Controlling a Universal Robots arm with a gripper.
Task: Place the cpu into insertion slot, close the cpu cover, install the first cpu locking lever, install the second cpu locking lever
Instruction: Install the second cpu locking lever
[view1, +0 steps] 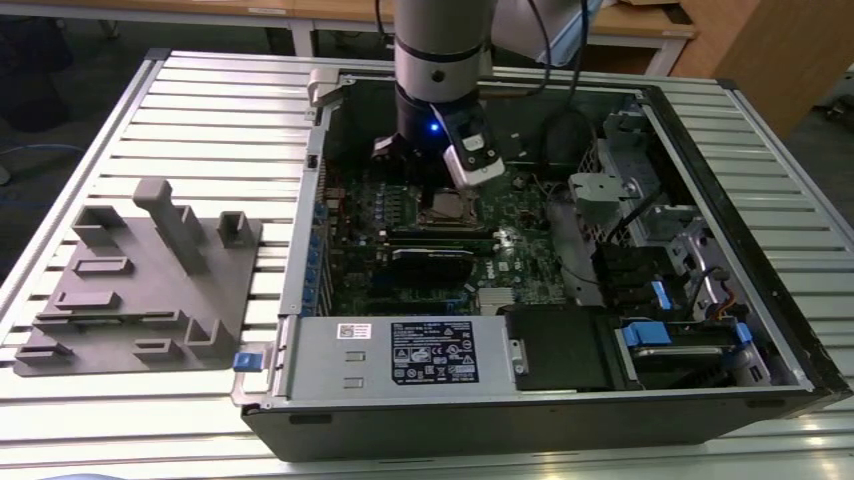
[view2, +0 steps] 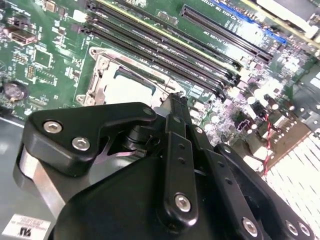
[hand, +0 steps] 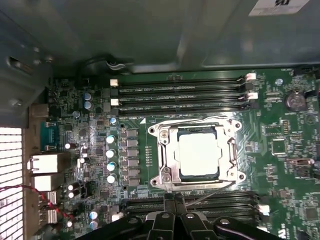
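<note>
The cpu (hand: 199, 155), a pale silver square, lies flat in the insertion slot (hand: 168, 176) on the green board. The cpu cover (hand: 233, 152), a silvery frame, lies down around the chip. One thin wire lever (hand: 192, 118) runs along the slot's edge by the memory slots. Another wire lever (hand: 215, 190) slants away from the opposite edge. My gripper (hand: 174, 197) is shut, its black fingertips together just off that edge, near the slanting wire. In the second wrist view the gripper (view2: 175, 98) points at the slot's rim beside the bright cpu (view2: 131, 93). In the exterior view the arm (view1: 438, 90) stands over the slot (view1: 450, 208).
The board sits inside an open computer case (view1: 754, 330) lying on a slatted table (view1: 214, 110). Long black memory slots (hand: 180, 95) flank the socket on both sides. A grey fixture block (view1: 147, 280) lies at the exterior view's left. Drive bays and cables (view1: 654, 290) fill the case's right.
</note>
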